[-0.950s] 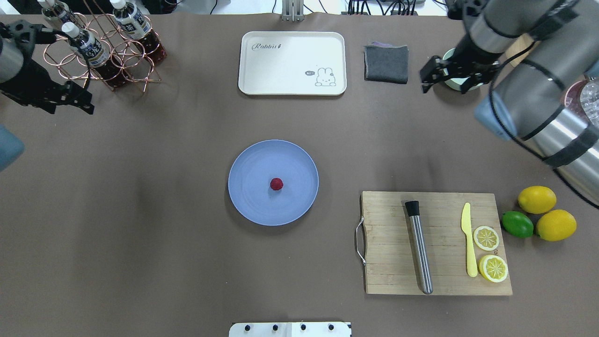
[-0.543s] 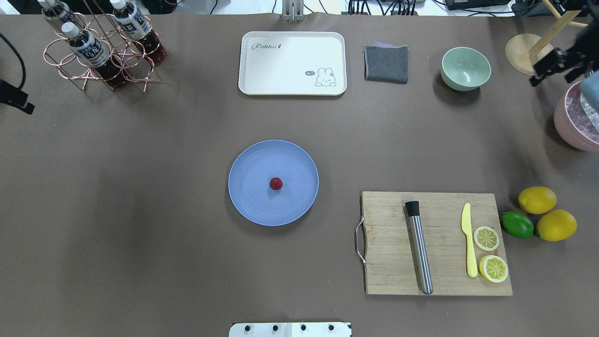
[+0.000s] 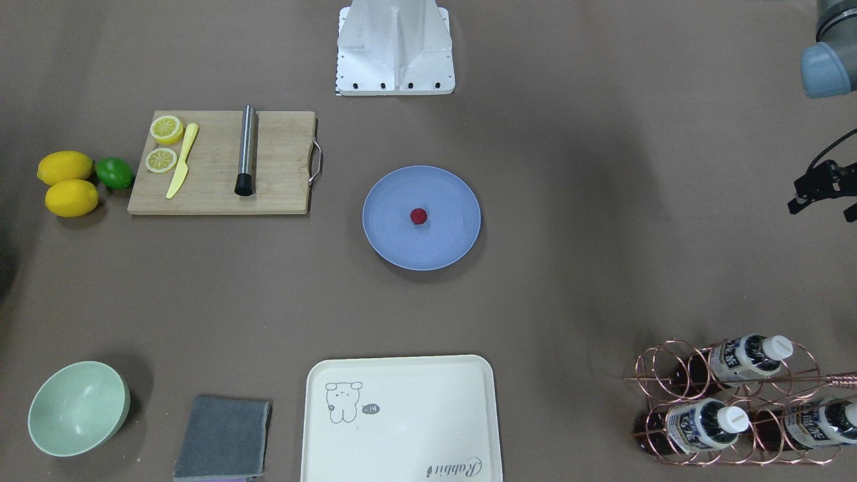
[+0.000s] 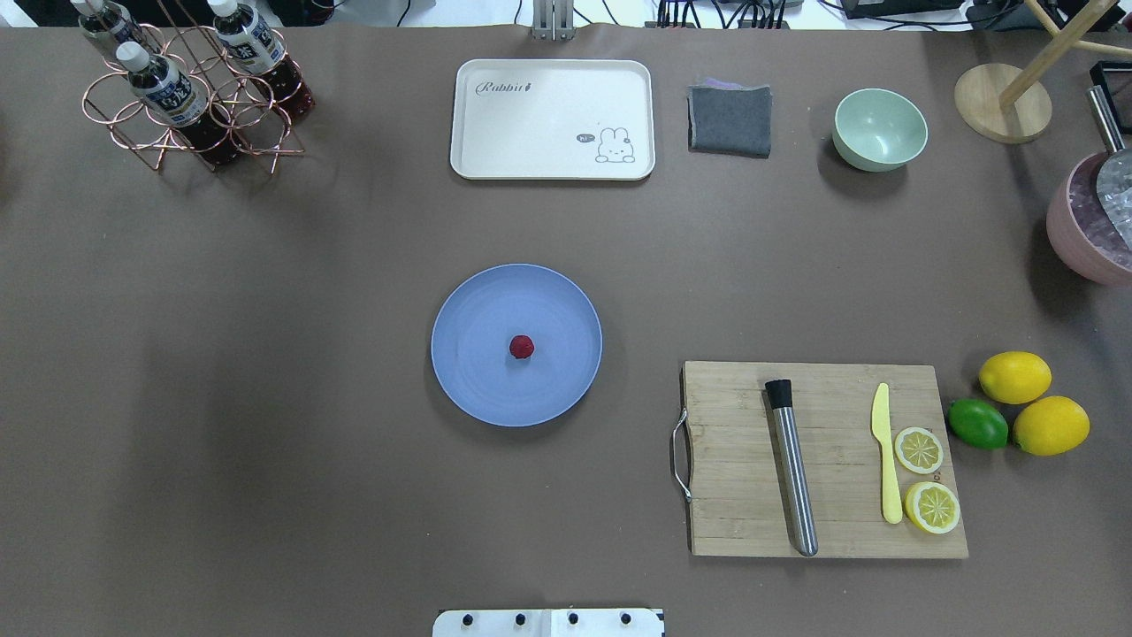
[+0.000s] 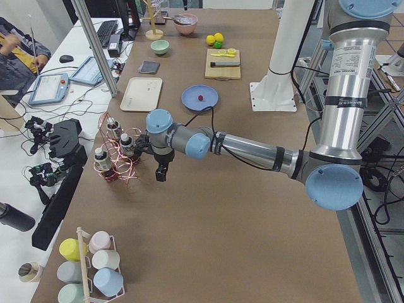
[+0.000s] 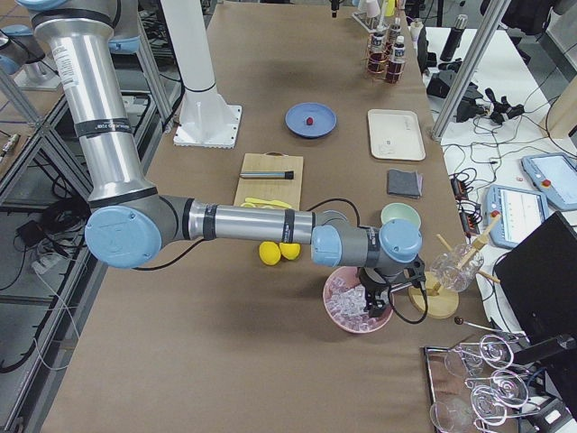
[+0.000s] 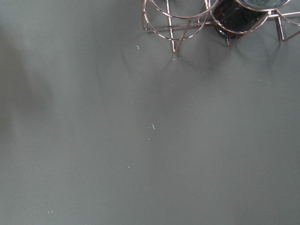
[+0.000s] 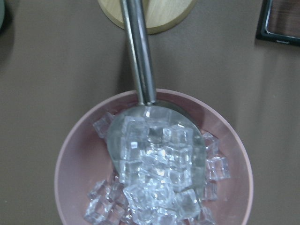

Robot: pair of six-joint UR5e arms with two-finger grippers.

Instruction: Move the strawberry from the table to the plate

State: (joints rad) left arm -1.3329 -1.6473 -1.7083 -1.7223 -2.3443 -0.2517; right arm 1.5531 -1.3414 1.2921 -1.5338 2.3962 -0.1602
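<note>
The small dark red strawberry (image 4: pixel 522 346) (image 3: pixel 418 215) lies near the middle of the blue-lavender plate (image 4: pixel 469 310) (image 3: pixel 388 194), which sits mid-table (image 4: pixel 265 442). Neither gripper is near it. My left gripper (image 3: pixel 822 209) hangs at the table's left end by the bottle rack, cut off by the frame edge, its two fingers spread apart with nothing between them. It also shows in the exterior left view as the left gripper (image 5: pixel 161 175). My right gripper (image 6: pixel 374 302) hovers over a pink bowl of ice at the far right. It shows only in the side view, and it is open.
A wooden cutting board (image 4: pixel 822 460) with a steel muddler, yellow knife and lemon slices lies right of the plate. Two lemons and a lime (image 4: pixel 977 423) sit beside it. At the back are a cream tray (image 4: pixel 553 119), grey cloth (image 4: pixel 730 119), mint bowl (image 4: pixel 880 128) and bottle rack (image 4: pixel 195 97). The pink ice bowl (image 4: pixel 1083 239) is at the right edge.
Both arms have swung outward and left the overhead view, the right one going from the mint bowl to the ice bowl. The strawberry has stayed on the plate.
</note>
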